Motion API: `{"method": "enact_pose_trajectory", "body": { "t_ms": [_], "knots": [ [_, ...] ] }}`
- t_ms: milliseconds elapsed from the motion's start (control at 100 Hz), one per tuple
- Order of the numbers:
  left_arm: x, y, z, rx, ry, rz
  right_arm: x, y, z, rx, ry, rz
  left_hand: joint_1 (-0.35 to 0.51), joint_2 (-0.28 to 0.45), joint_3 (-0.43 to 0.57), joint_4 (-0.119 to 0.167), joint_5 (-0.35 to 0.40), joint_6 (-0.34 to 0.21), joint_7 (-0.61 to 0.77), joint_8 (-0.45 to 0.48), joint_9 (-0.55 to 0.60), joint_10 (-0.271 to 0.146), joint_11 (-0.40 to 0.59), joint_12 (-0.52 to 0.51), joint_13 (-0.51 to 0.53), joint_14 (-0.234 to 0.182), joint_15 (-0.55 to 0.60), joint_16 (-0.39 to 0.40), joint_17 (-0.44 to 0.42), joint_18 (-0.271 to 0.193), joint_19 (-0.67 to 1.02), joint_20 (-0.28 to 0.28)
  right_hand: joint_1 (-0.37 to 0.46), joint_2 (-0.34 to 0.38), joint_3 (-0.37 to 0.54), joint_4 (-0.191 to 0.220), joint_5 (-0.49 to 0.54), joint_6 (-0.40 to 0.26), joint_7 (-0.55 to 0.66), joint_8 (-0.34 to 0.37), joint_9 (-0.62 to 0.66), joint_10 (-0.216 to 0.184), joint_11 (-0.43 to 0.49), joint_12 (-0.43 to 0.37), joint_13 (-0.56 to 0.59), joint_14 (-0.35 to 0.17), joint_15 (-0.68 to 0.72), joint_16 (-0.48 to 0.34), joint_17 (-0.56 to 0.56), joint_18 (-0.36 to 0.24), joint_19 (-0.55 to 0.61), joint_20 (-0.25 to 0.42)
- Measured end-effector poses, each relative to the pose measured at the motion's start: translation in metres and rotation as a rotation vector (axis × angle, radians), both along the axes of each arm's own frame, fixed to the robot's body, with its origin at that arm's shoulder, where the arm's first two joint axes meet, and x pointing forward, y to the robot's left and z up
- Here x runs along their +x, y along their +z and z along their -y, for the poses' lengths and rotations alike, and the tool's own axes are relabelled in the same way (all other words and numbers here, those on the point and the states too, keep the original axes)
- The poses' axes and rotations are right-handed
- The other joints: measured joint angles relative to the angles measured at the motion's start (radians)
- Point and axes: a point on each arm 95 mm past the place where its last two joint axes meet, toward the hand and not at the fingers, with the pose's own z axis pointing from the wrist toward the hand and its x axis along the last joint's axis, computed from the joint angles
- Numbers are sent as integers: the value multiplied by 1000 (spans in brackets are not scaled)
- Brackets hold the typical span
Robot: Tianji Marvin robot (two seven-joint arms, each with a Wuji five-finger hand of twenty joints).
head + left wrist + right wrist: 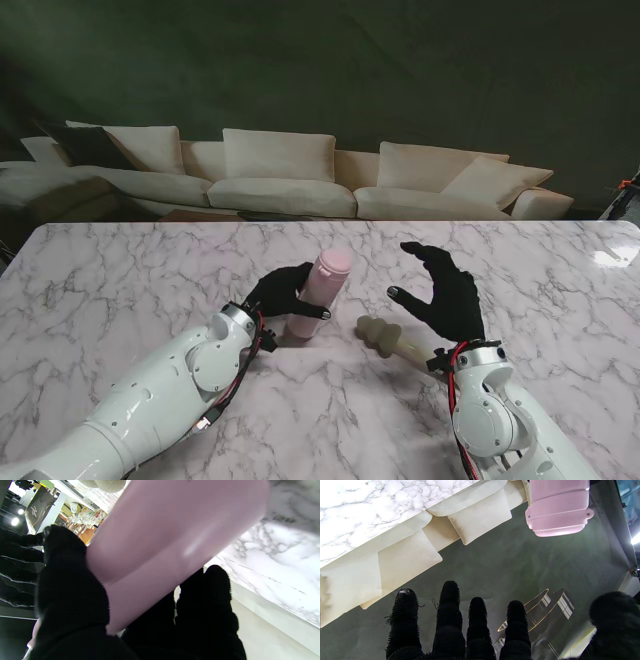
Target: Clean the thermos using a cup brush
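Note:
A pink thermos (317,297) is held tilted to the right near the middle of the marble table (120,290), lid on. My left hand (279,290), in a black glove, is wrapped around its lower body; in the left wrist view the pink thermos (160,545) fills the frame between my black fingers (70,592). A cup brush (390,338) with a beige sponge head lies on the table to the thermos's right. My right hand (445,292) hovers over the brush handle, fingers spread, holding nothing. The right wrist view shows my spread fingers (450,615) and the thermos's lid (557,512).
A cream sofa (290,175) with cushions runs along the table's far side against a dark green wall. The table's far edge lies well beyond the thermos.

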Motion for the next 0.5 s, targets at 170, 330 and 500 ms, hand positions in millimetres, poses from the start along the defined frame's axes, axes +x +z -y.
{"method": "enact_pose_trajectory", "body": {
  "t_ms": [170, 330, 500],
  "knots": [
    [1, 4, 3, -10, -6, 10, 0, 0, 0, 0, 0, 0, 6, 7, 0, 0, -59, 0, 51, 71, -26, -6, -15, 25, -22, -2, -12, -14, -23, -7, -24, 0, 0, 12, -1, 0, 0, 0, -10, 0, 0, 0, 0, 0, 0, 0, 0, 0, 0, 0, 0, 0],
    [1, 5, 7, -15, -37, 16, 0, 0, 0, 1, -1, 1, 48, 9, 0, 0, -112, 0, 64, 123, -105, -19, 23, -52, -56, -17, -102, -89, -76, -22, -76, 0, 0, 12, -1, 0, 0, 0, -10, 0, 0, 0, 0, 0, 0, 0, 0, 0, 0, 0, 0, 0],
    [1, 0, 8, -17, -45, 16, 0, 0, 0, 1, -2, 0, 49, 9, 0, 0, -113, 0, 64, 128, -112, -24, 37, -89, -56, -19, -106, -109, -83, -24, -77, 0, 0, 12, -1, 0, 0, 0, -10, 0, 0, 0, 0, 0, 0, 0, 0, 0, 0, 0, 0, 0]
  ]
}}
